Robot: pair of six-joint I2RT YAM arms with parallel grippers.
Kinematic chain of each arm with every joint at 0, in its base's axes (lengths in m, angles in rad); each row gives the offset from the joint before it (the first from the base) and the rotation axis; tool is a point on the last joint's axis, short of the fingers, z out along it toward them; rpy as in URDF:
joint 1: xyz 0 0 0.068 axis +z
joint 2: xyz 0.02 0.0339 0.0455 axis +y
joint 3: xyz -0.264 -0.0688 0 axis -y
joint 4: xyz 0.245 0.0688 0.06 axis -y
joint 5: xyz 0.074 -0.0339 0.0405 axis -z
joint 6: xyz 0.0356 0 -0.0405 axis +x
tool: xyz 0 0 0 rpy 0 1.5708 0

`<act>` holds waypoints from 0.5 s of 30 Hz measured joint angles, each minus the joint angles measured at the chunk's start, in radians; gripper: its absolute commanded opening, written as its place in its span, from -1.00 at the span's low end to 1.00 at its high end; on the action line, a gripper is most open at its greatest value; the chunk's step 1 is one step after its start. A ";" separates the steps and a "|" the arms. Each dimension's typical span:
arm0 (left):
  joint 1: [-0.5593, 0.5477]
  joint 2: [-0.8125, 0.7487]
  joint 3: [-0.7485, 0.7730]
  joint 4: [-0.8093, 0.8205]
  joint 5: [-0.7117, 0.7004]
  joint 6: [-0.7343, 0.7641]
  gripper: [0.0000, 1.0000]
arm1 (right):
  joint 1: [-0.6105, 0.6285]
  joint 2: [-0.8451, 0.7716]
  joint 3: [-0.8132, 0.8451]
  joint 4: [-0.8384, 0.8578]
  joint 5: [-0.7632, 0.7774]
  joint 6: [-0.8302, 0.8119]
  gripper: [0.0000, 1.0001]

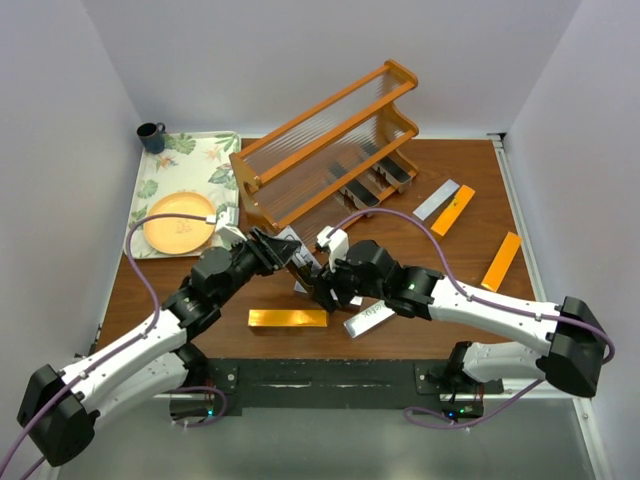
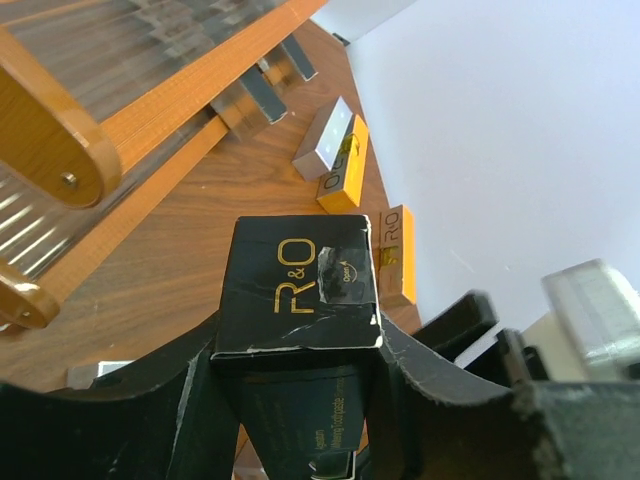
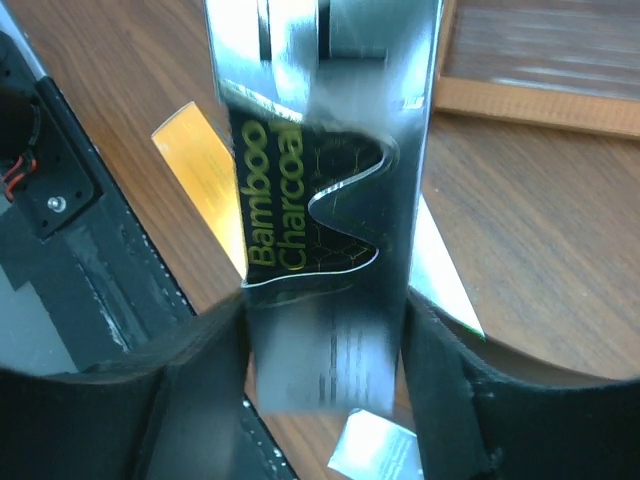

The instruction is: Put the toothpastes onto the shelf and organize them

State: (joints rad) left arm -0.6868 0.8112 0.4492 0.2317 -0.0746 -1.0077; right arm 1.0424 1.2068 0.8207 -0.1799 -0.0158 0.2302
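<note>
A dark grey toothpaste carton [image 1: 303, 277] stands tilted above the table between my two grippers. My left gripper [image 1: 285, 256] is shut on it; in the left wrist view [image 2: 300, 365] its "R&O" end face [image 2: 295, 285] sticks out past the fingers. My right gripper [image 1: 322, 287] is opening around a dark "Bamboo Charcoal" carton [image 3: 320, 150], apparently the same one, and the right wrist view [image 3: 325, 340] is blurred. The wooden shelf [image 1: 330, 135] stands at the back with dark cartons [image 1: 362, 190] on its lowest tier.
An orange-gold carton [image 1: 288, 318] and a silver one [image 1: 368, 320] lie near the front edge. A silver carton [image 1: 436, 200] and two orange ones [image 1: 453, 210] [image 1: 501, 261] lie to the right. A floral tray [image 1: 190, 160] with an orange plate [image 1: 180, 222] and a mug [image 1: 151, 136] is at the back left.
</note>
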 measured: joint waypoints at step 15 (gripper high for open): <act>0.009 -0.214 -0.189 0.149 -0.006 0.095 -0.46 | -0.169 -0.096 -0.067 0.132 -0.272 0.060 0.97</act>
State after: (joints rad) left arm -0.6781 0.5968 0.2604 0.3809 -0.0807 -0.9123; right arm 0.8734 1.1107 0.7536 -0.0475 -0.2882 0.2905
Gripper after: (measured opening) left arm 0.483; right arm 0.983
